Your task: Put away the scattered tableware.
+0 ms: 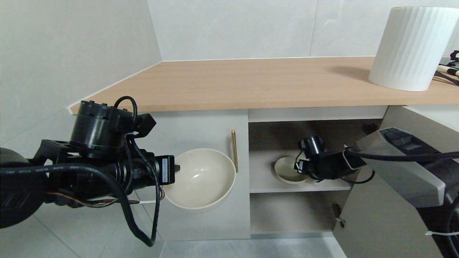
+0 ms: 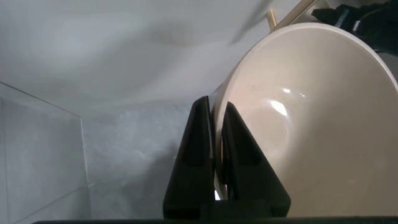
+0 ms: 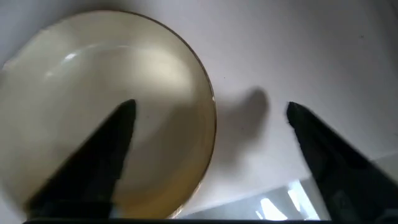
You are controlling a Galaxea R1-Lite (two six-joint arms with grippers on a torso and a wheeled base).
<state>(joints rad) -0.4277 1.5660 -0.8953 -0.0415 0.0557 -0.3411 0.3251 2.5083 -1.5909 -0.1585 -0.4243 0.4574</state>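
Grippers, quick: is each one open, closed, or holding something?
Left gripper: closed on the rim of the large bowl.
Right gripper: open, jaws astride the rim of the small bowl.

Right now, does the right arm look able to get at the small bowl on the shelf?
Probably yes: the cabinet door is open, and the open right gripper sits right at the small bowl.

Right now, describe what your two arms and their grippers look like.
The left arm is black, with a drum-shaped joint housing, looping black cables and a white label at the wrist. The left gripper has narrow black wedge-shaped fingers. The right arm has a grey angular shell, black wrist and black cable; the right gripper has black tapering fingers.
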